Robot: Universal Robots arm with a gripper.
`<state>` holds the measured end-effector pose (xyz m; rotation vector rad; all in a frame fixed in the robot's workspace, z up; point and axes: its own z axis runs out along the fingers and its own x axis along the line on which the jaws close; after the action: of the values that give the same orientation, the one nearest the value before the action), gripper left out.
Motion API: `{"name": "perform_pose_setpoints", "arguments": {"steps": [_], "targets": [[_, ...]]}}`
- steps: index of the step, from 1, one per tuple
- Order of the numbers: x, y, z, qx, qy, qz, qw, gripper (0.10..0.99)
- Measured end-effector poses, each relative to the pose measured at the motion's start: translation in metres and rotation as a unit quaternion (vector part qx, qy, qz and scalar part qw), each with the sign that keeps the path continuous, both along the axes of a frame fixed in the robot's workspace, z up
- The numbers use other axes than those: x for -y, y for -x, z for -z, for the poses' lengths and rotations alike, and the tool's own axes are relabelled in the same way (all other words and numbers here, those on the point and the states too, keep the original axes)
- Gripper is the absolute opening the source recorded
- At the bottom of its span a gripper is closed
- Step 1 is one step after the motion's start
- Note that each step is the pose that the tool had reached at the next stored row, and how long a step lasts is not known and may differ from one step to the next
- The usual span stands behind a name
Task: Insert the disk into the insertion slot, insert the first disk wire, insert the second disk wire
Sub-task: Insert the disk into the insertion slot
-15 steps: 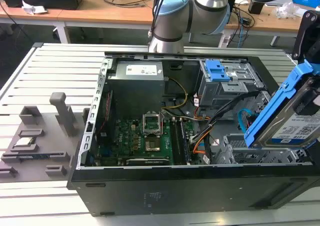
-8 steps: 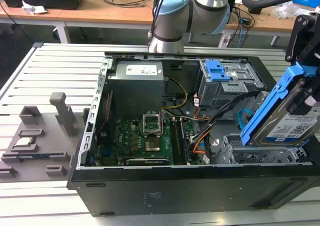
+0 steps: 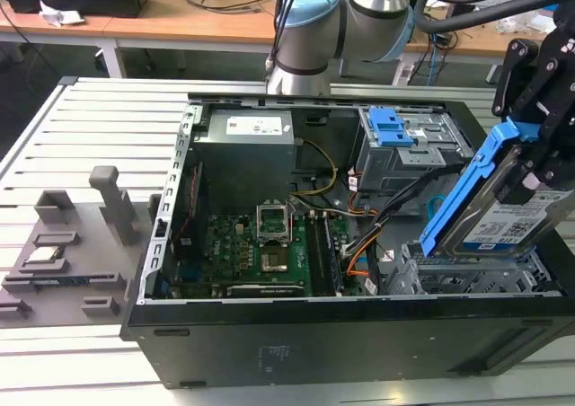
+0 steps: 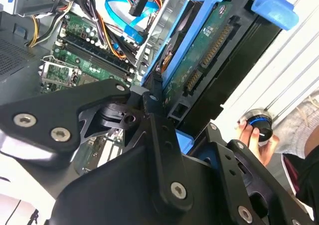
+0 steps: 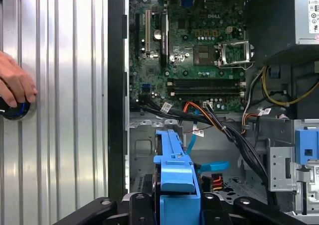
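Spotter: Black gripper (image 3: 532,168) status?

Logger: Clamped on the flat rectangular silver disk (image 3: 503,231) in its bright blue plastic carrier. The disk is steeply tilted, its lower end at the top of the low silver perforated-metal insertion slot (image 3: 467,280). Cannot tell whether they touch.

Spotter: Around the slot?

Logger: Loose orange and black wires (image 3: 359,244) just beside it. A person's hand (image 5: 15,85) rests on a round black-and-blue knob (image 5: 12,110), well apart from the slot.
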<state>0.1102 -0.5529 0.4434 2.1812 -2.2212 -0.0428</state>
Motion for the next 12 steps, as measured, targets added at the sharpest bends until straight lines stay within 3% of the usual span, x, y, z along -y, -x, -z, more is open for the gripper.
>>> {"name": "perform_pose_setpoints", "arguments": {"steps": [5,12], "targets": [[-0.0058,0.0016,0.0084,0.0000,0.0000,0.000,1.0000,0.361],[-0.0063,0.0036,0.0186,0.0000,0.0000,0.000,1.0000,0.361]]}}
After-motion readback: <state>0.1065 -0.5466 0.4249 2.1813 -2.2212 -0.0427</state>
